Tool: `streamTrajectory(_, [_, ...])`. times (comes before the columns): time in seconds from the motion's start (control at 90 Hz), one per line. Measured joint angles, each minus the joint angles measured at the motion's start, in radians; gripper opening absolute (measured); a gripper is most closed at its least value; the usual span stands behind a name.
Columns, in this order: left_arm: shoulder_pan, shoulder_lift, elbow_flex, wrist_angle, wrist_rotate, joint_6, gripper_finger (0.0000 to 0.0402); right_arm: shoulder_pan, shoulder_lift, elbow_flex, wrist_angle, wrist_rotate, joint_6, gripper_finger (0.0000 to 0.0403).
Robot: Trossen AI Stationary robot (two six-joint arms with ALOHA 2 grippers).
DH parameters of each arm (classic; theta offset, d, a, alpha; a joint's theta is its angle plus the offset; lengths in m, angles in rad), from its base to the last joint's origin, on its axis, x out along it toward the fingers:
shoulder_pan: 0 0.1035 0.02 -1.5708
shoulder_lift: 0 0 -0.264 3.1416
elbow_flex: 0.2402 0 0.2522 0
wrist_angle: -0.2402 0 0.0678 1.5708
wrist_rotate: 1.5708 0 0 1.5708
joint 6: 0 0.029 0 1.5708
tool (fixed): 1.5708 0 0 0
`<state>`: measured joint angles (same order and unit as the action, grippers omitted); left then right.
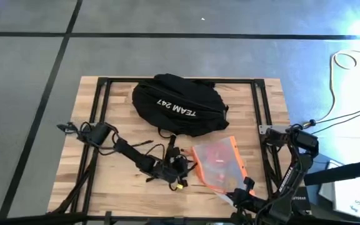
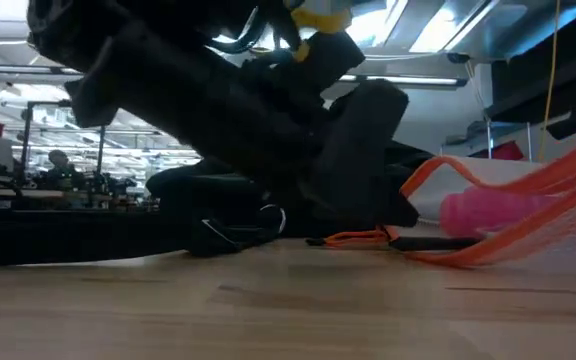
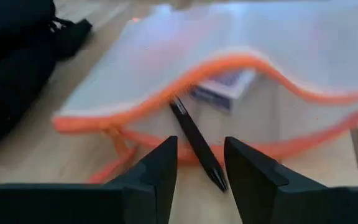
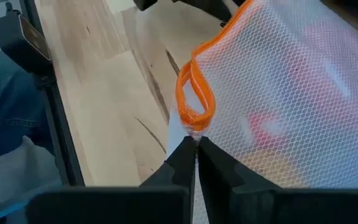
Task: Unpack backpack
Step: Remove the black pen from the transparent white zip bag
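Note:
The black backpack (image 1: 177, 103) with white "TEAM 247" lettering lies at the table's far middle. In front of it lies an orange-edged mesh pouch (image 1: 217, 164) with a pink thing (image 2: 488, 210) and a blue box (image 3: 222, 90) inside. A black pen (image 3: 194, 140) sticks out of the pouch's open mouth. My left gripper (image 3: 201, 162) is open at that mouth, one finger on either side of the pen's free end. My right gripper (image 4: 196, 149) is shut on the pouch's near corner. My right gripper pinches the pouch's mesh corner (image 4: 191, 127) between its two fingertips, just below an orange loop (image 4: 194, 99). It comes from the table's near right side. The pouch's edge (image 2: 568, 160) rises toward that side, while its other end rests on the table.
Black frame rails (image 1: 102, 94) run along the wooden table's left, far and right sides. Bare wood (image 1: 114, 181) lies at the near left. Cables and a white box (image 1: 352, 194) sit beyond the table's right edge.

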<state>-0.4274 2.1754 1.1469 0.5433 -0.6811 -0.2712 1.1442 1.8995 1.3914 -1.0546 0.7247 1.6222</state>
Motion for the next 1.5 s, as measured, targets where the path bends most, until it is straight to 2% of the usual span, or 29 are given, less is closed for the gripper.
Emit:
streamTrajectory(0.067, [0.003, 0.0, 0.0, 0.025, 0.004, 0.021, 0.0118, 0.0, 0.0, 0.0, 0.0, 0.0, 0.0, 0.0])
streamTrajectory(0.189, [0.012, 0.0, 0.0, 0.036, 0.073, 0.065, 0.0118, 0.0, 0.0, 0.0, 0.0, 0.001, -0.005, 0.0])
streamTrajectory(0.311, [0.031, 0.0, 0.0, 0.036, 0.083, 0.054, 0.0117, -0.001, 0.0, 0.0, 0.0, 0.001, -0.005, 0.0])
streamTrajectory(0.433, [0.053, 0.0, 0.0, 0.036, 0.142, 0.06, 0.0117, -0.001, 0.0, 0.0, 0.001, 0.001, -0.005, 0.0])
streamTrajectory(0.611, [0.068, 0.0, 0.0, 0.017, 0.147, 0.059, 0.0117, -0.001, 0.0, 0.0, 0.001, 0.001, -0.005, 0.0])
streamTrajectory(1.033, [0.058, 0.028, -0.001, 0.025, 0.117, -0.063, 0.0117, -0.001, 0.0, 0.0, -0.001, 0.001, -0.005, 0.0])
streamTrajectory(1.5, [0.054, 0.041, -0.001, 0.021, 0.117, -0.041, 0.0117, -0.001, 0.0, 0.0, -0.002, 0.002, -0.005, 0.0])
